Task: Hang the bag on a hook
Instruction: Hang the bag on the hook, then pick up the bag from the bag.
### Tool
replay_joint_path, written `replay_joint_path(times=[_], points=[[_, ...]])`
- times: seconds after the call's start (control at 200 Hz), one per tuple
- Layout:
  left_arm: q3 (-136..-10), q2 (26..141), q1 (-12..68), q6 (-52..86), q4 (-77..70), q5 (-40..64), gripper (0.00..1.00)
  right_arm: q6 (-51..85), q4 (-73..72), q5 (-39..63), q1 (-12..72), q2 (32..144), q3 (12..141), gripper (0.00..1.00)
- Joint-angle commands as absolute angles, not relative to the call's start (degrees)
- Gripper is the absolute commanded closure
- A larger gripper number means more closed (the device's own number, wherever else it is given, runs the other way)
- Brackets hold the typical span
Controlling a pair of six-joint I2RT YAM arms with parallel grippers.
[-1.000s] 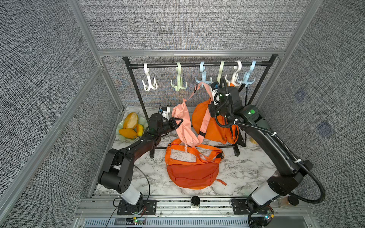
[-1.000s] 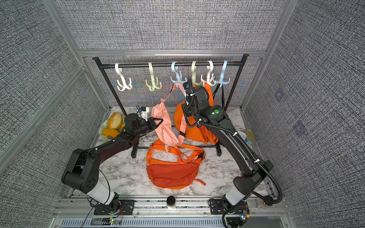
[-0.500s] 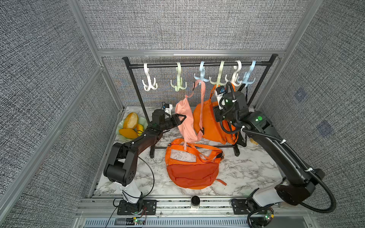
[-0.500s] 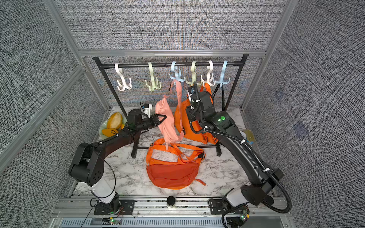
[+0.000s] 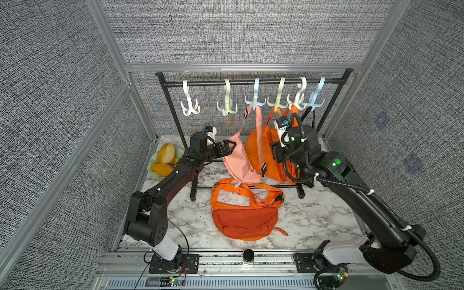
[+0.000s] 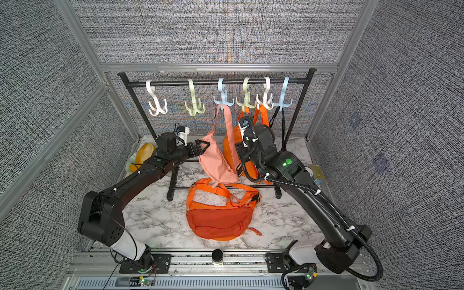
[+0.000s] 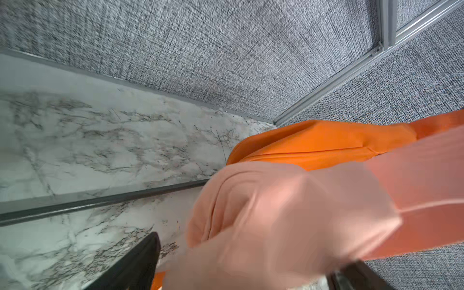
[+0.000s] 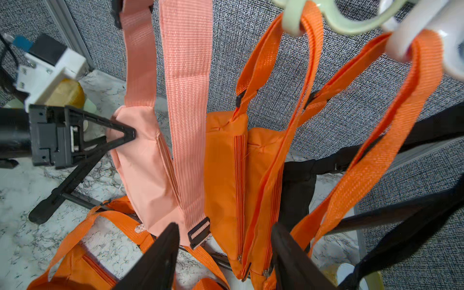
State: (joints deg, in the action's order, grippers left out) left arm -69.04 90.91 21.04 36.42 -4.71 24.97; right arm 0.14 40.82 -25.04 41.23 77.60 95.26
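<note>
Tabletop (image 5: 313,213): pink bag (image 5: 238,163) between left jaws.

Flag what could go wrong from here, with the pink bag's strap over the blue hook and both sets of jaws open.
1. A corner of the pink bag lies between the open jaws of the left gripper; backing out could snag fabric and tug its strap off the blue hook.
2. The right gripper sits open close to the straps of the hanging orange bags; a careless retreat might catch one.

Pink bag (image 8: 148,160) beside hanging orange bags (image 8: 226,163)
</note>
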Motion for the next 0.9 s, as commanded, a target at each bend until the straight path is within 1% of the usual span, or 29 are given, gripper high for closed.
replay_joint_path(times=[0.0,0.095,0.18,0.22,0.355,0.45,0.62,0.65,0.735,0.82,0.896], points=[[-67.70,87.98,20.10,33.05,-2.33,22.68,0.01,-1.47,39.42,-27.11,43.42,76.33,93.24,0.34],[-64.65,84.17,18.72,33.06,-3.50,23.10,0.01,-4.41,38.10,-24.32,46.58,73.52,88.44,0.31],[-61.40,80.01,17.32,33.83,-5.60,24.48,0.01,-4.97,38.89,-18.01,48.43,70.60,84.03,0.23],[-59.65,77.96,16.89,34.14,-6.52,24.80,0.01,-4.69,40.25,-15.07,48.91,69.94,82.68,0.21],[-54.66,71.66,16.10,34.72,-7.48,24.02,0.01,-4.27,43.61,-9.65,52.25,70.12,78.32,0.17],[-52.14,68.13,15.35,35.33,-7.00,24.20,0.01,-4.26,44.22,-3.63,54.63,71.20,74.55,0.15],[-46.70,62.96,12.15,38.41,-10.20,31.02,0.01,-5.04,48.83,4.93,57.24,75.68,71.27,0.11],[-46.04,62.12,11.58,38.78,-10.36,31.80,0.01,-4.93,49.54,5.87,57.97,77.06,71.33,0.09],[-44.46,59.80,10.20,39.50,-10.11,32.68,0.01,-4.12,49.07,6.34,61.12,80.69,71.43,0.07],[-42.63,57.54,9.03,40.69,-10.25,33.51,0.01,-2.18,47.57,3.32,64.51,85.79,72.08,0.08],[-40.95,54.96,8.23,42.14,-10.63,34.48,0.01,-1.06,47.88,3.08,66.59,91.37,73.99,0.10]])
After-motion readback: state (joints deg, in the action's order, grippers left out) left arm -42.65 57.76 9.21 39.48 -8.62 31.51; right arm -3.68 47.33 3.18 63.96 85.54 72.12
